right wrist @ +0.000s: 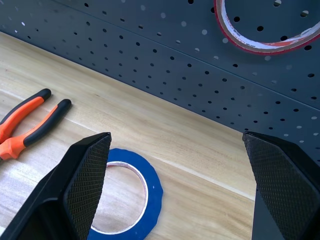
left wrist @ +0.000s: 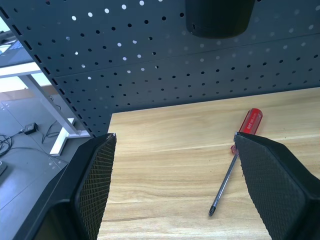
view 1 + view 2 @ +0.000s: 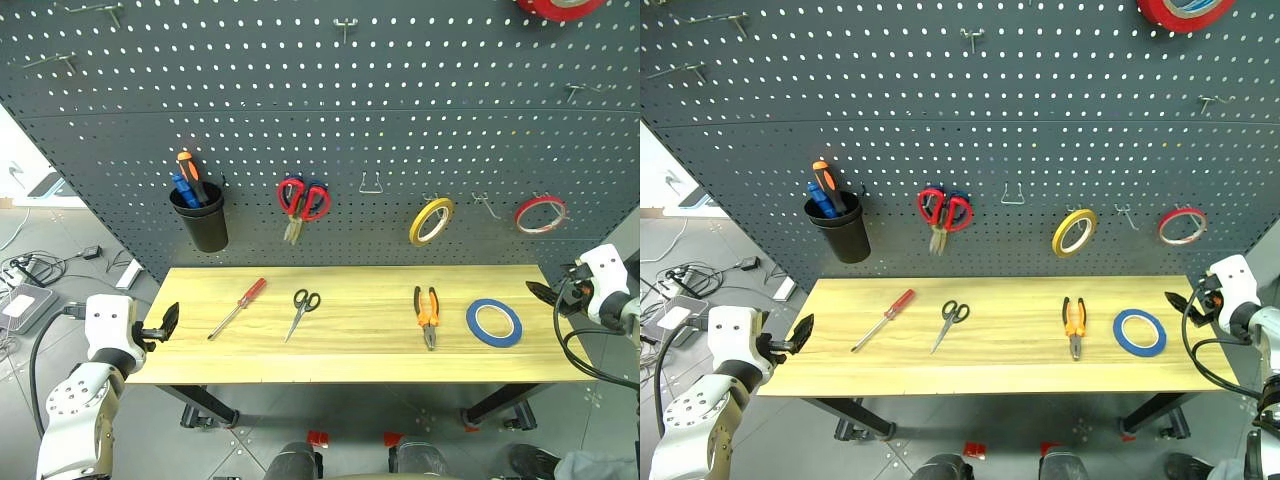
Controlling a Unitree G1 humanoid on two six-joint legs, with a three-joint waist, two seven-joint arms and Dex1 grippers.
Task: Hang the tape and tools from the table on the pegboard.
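On the counter (image 3: 350, 345) lie the red-handled screwdriver (image 3: 237, 308), small scissors (image 3: 301, 311), pliers (image 3: 427, 315) and blue tape (image 3: 494, 323), well apart. Above on the pegboard (image 3: 330, 100), a black cup (image 3: 200, 222), red scissors (image 3: 302, 204), a yellow ring (image 3: 431, 220) and a red ring (image 3: 540, 214) occupy hooks. Left gripper (image 3: 166, 322) and right gripper (image 3: 543, 294) hang off the counter ends, fingers spread, empty.

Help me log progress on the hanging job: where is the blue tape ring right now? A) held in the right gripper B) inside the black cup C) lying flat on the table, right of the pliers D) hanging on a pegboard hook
C: the blue tape ring lies flat on the table, just right of the pliers, with the open right gripper beside it, apart from it.
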